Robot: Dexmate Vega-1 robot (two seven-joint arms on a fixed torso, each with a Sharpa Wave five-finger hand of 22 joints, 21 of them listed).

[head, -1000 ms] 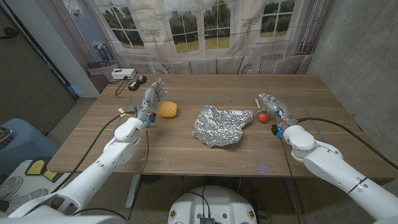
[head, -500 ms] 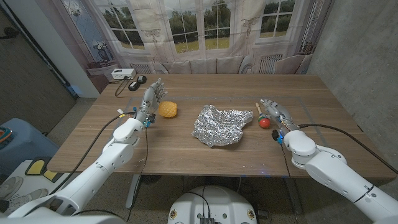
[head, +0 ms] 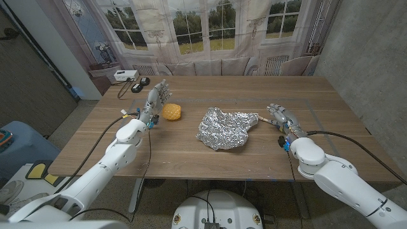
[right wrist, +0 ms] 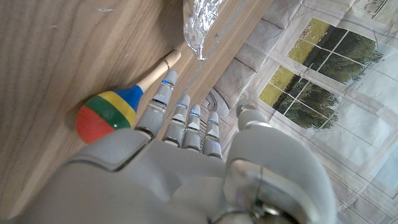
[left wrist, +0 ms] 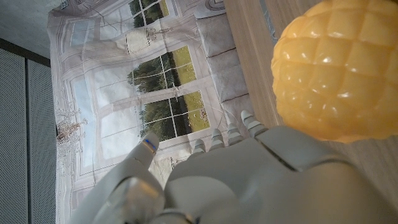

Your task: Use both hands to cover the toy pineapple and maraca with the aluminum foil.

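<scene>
Crumpled silver aluminum foil sheet (head: 226,128) sits mid-table, shiny, creased, bunched into a rough mound with ragged edges; covers nothing yet as far as I can see.

Yellow-orange toy pineapple (head: 172,112) is left of the foil, apart from it. Rounded, glossy plastic with a quilted diamond pattern, clear in the left wrist view (left wrist: 339,68). My left hand (head: 156,98) stands just left of it on the outer side, fingers spread and upright, holding nothing. Can't tell if it touches the toy.

Toy maraca with red, yellow and blue striped head and pale wooden handle (right wrist: 121,106) lies right of the foil. In the right wrist view its long axis runs from the head out toward the foil's edge (right wrist: 202,22), handle tip close to that edge. My right hand (head: 283,117) is over it in the head view, fingers (right wrist: 177,112) extended and slightly apart alongside the handle, nothing gripped; contact unclear.

Key geometry: both toys lie outside the foil, one each side, each with a hand on its outer flank. Left hand nearer the pineapple, right nearer the maraca. My read: either nudge both inward or lift the foil over them.

Wooden table (head: 191,159) is smooth, so the toys should slide; the round pineapple may roll, and thin foil will likely crumple or tear if grabbed hard.
</scene>
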